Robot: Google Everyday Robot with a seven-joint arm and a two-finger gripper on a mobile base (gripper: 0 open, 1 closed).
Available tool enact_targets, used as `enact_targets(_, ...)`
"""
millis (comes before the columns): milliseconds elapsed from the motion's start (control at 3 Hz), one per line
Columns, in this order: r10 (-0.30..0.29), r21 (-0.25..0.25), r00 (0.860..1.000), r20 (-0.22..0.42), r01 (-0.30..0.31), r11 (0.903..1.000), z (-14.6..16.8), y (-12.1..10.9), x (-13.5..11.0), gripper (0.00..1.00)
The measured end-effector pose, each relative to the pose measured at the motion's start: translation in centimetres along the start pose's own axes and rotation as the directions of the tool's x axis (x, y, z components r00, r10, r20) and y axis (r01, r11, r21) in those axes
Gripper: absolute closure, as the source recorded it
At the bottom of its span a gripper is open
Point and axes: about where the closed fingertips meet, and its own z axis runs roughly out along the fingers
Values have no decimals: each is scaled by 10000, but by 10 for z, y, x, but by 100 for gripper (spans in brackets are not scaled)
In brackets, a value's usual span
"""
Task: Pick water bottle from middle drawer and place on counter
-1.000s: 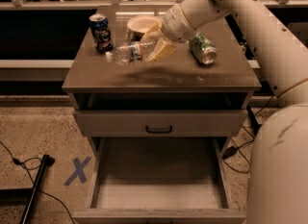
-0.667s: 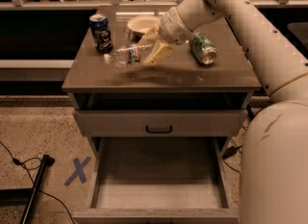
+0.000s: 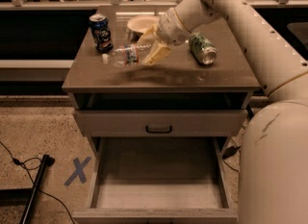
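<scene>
My gripper (image 3: 153, 51) is over the counter (image 3: 192, 76), left of its middle, and is opening around the base end of the water bottle (image 3: 123, 56). The clear bottle lies almost level, white cap pointing left, just above the counter top with its shadow beneath it. The middle drawer (image 3: 159, 189) is pulled out below, and its grey floor is bare.
A blue Pepsi can (image 3: 100, 32) stands at the counter's back left, close to the bottle's cap. A pale bowl (image 3: 140, 24) sits behind the gripper. A green soda can (image 3: 202, 48) lies on its side to the right. A drawer front with a black handle (image 3: 159, 129) is shut.
The gripper and the bottle have sunk slightly toward the counter top. The cans, bowl and drawer have not moved.
</scene>
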Motion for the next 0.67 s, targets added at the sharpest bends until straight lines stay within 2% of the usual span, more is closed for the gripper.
enact_targets(333,-2,-31,10000,25,2,10000,4,0,0,13)
enact_targets(667,-4,-58,10000,47,5,10000,6,-1,-1,0)
